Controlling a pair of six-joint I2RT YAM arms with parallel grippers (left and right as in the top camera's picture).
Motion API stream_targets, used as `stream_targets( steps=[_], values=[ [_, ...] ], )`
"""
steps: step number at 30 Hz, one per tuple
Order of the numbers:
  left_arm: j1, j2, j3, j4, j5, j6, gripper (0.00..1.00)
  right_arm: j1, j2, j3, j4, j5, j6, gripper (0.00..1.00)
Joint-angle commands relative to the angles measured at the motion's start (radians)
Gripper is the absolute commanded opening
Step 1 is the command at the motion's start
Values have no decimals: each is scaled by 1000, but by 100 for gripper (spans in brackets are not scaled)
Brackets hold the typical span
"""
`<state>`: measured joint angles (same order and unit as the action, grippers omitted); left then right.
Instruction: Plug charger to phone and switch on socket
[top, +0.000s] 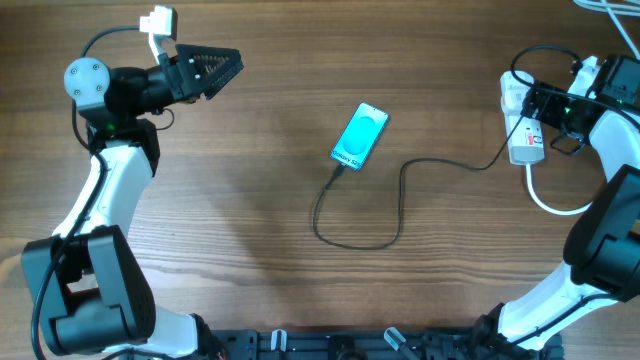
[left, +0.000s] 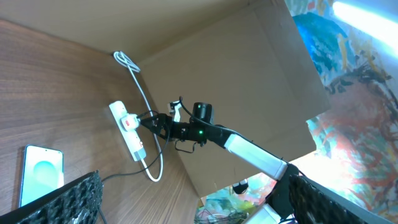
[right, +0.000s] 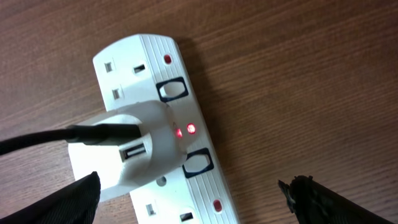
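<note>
The phone (top: 360, 137) lies face up mid-table, turquoise screen showing; it also shows in the left wrist view (left: 40, 175). The charger, a thin black cable (top: 400, 195), runs from the phone's lower end in a loop to a white adapter (right: 140, 146) plugged into the socket (top: 526, 150). The socket is a white power strip (right: 205, 180); two small red lights (right: 184, 130) glow beside the adapter. My right gripper (top: 535, 103) hovers open just above the strip, its fingers (right: 193, 202) either side of it. My left gripper (top: 225, 68) is open and empty, raised at the far left, well away from the phone.
The strip's thick white cord (top: 545, 205) curves under the right arm, and more white cord lies at the top right corner (top: 610, 12). A brown cardboard wall (left: 249, 74) stands behind the table's far edge. The right arm (left: 249, 146) reaches over the strip (left: 127, 127).
</note>
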<state>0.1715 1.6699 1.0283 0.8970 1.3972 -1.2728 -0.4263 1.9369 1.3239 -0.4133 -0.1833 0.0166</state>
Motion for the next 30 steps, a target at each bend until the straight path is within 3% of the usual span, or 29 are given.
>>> stream_targets(
  steps=[1,20,30],
  values=[
    [3,-21,3,3,12,6,100,2,-10,-10,24,-26,-5,100],
    [3,-21,3,3,12,6,100,2,-1,-10,40,-21,-13,100],
    [3,-21,3,3,12,6,100,2,106,-10,22,45,-5,100]
  ],
)
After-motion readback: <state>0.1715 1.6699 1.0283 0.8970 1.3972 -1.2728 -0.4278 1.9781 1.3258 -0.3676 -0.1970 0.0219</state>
